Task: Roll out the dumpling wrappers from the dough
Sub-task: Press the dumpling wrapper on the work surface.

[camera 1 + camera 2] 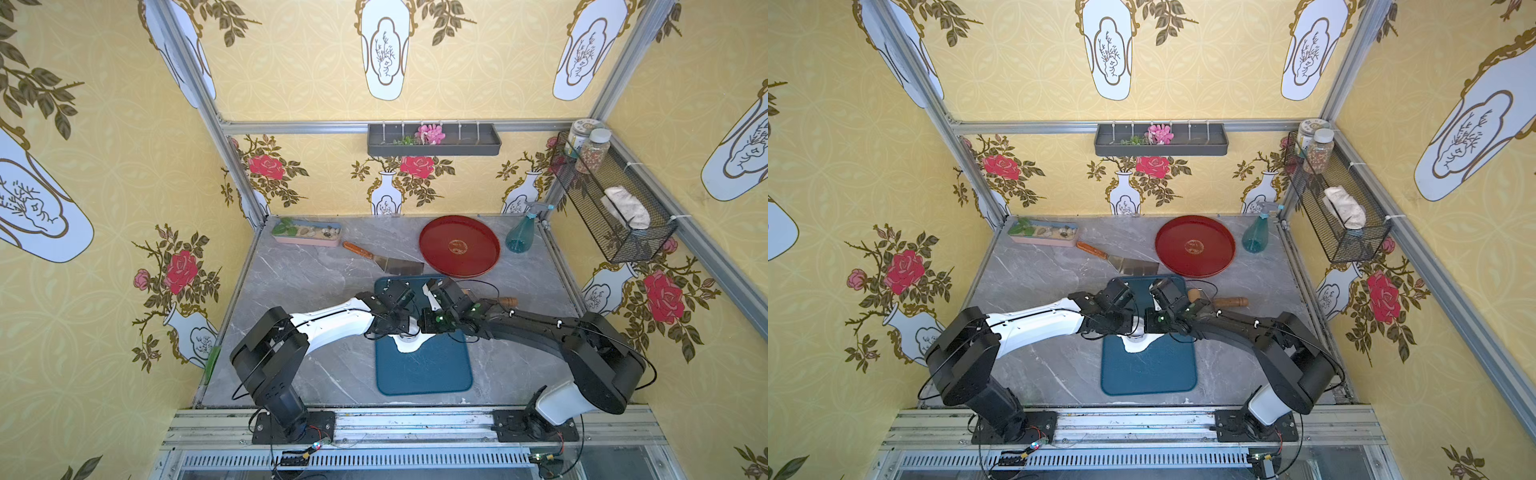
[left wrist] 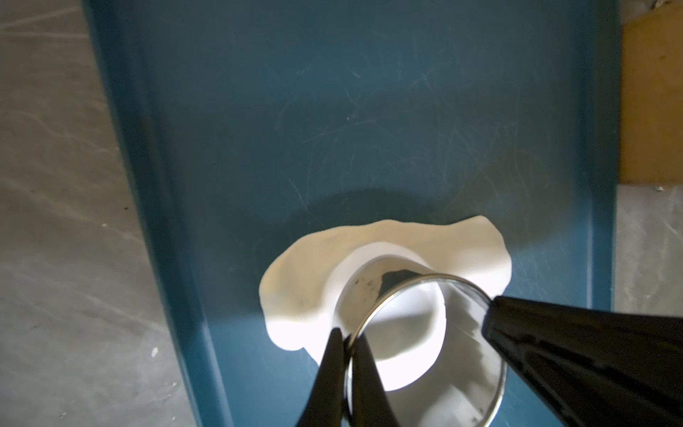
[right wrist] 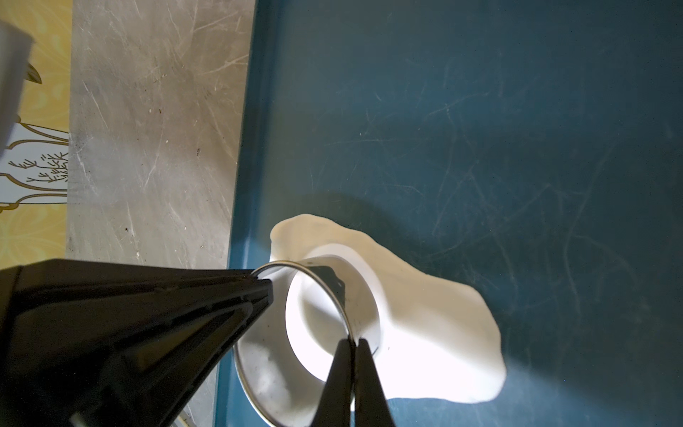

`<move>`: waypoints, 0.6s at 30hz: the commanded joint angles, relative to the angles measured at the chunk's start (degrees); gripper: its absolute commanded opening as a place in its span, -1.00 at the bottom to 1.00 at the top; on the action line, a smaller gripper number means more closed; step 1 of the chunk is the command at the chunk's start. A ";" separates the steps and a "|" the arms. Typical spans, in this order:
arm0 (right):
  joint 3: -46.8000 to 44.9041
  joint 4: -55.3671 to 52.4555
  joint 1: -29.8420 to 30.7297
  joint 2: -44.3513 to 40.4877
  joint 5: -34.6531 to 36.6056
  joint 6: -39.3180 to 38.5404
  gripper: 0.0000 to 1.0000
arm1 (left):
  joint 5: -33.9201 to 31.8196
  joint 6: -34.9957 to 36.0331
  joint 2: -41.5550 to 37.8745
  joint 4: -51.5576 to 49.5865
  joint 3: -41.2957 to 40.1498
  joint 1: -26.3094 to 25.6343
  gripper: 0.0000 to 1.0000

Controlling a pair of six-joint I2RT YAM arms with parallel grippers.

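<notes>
- Nearest the lens in the left wrist view, your left gripper [image 2: 348, 342] has its two black fingers pressed together on the thin rim of the small steel ring cup [image 2: 364, 292], pinching it.
- In the right wrist view, your right gripper [image 3: 354, 344] pinches the same rim in the same way at another spot.
- The steel ring cup stands on the ragged white dough sheet [image 2: 295, 270]. The dough rises in a lip round the cup's base and spreads out past its wall.
- The dumpling wrapper [image 2: 403, 340], a round white dough disc, lies inside the ring. You cannot tell whether it is cut free of the sheet.
- The sheet rests near the middle of the teal rectangular cutting board [image 1: 424, 374]. In both top views the wrists cover the ring, and mainly the sheet's 6 o'clock edge [image 1: 1136, 344] shows.
- The board sits on the grey marble-look table [image 1: 291, 291], from the centre toward 6 o'clock. Your left arm reaches in from 8 o'clock and your right arm from 4 o'clock.
- The wooden rolling pin [image 1: 508, 301] lies at the board's 2 o'clock, partly under the right arm.
- The round red tray [image 1: 459, 246] sits at the table's 1 o'clock.
- The steel scraper with a wooden handle [image 1: 399, 266] lies just beside the board's 12 o'clock edge.
</notes>
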 commanded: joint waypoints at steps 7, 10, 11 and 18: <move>-0.16 0.87 -0.11 0.59 1.10 0.21 -0.97 | 1.66 -0.14 0.52 3.90 -1.37 0.08 -1.00; -0.31 0.87 -0.17 0.54 1.09 0.21 -0.97 | 1.92 -0.11 0.57 4.03 -1.58 0.08 -1.00; -0.37 0.87 -0.13 0.57 1.09 0.21 -0.97 | 2.01 -0.06 0.54 4.14 -1.72 0.08 -1.00; -0.90 0.92 -0.20 0.81 1.00 0.12 -0.97 | 2.45 -0.13 0.45 5.00 -2.96 0.08 -1.00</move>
